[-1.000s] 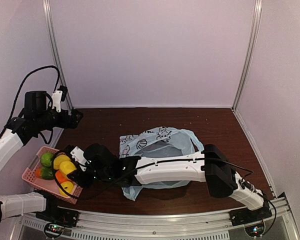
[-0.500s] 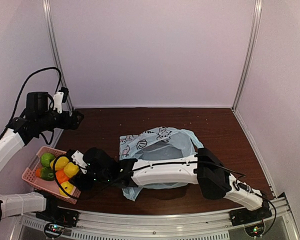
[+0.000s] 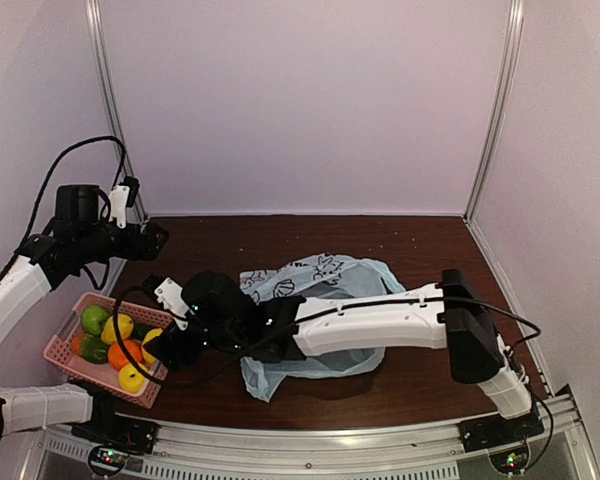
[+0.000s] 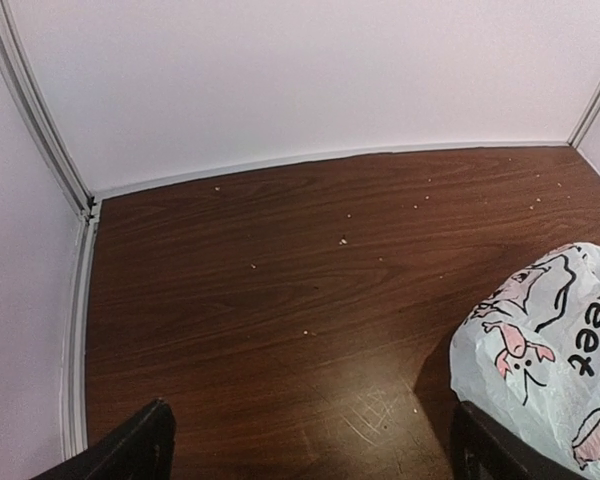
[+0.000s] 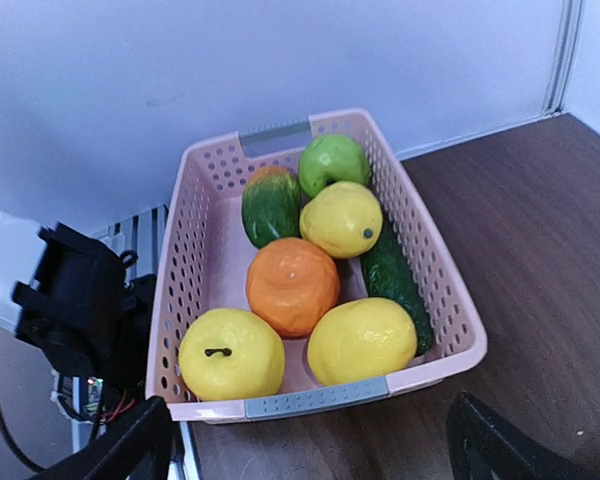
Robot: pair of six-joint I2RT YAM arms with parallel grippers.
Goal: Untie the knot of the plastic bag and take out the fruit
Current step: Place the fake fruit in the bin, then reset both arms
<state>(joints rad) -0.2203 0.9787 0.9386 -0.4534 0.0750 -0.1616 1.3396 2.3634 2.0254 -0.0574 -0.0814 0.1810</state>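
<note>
The pale blue plastic bag (image 3: 325,285) lies slack on the table under my right arm, and its edge shows in the left wrist view (image 4: 545,340). No knot shows on it. The fruit lies in the pink basket (image 3: 58,352): a yellow apple (image 5: 230,352), a yellow lemon (image 5: 362,340), an orange (image 5: 292,285), another lemon (image 5: 342,218), a cucumber (image 5: 395,280), a green apple (image 5: 332,162) and a green-orange piece (image 5: 270,205). My right gripper (image 3: 168,345) hangs open and empty just right of the basket (image 5: 305,445). My left gripper (image 3: 152,238) is open and empty, raised at the back left (image 4: 310,455).
The pink basket's wall (image 5: 195,200) hangs partly over the table's left edge, next to my left arm's base (image 5: 75,300). Booth walls close in the back, left and right. Bare brown table (image 4: 280,260) lies behind and left of the bag.
My right gripper has drawn back to the right and a little up from over the basket. A yellow fruit it held now lies in the basket. The left arm has barely moved.
</note>
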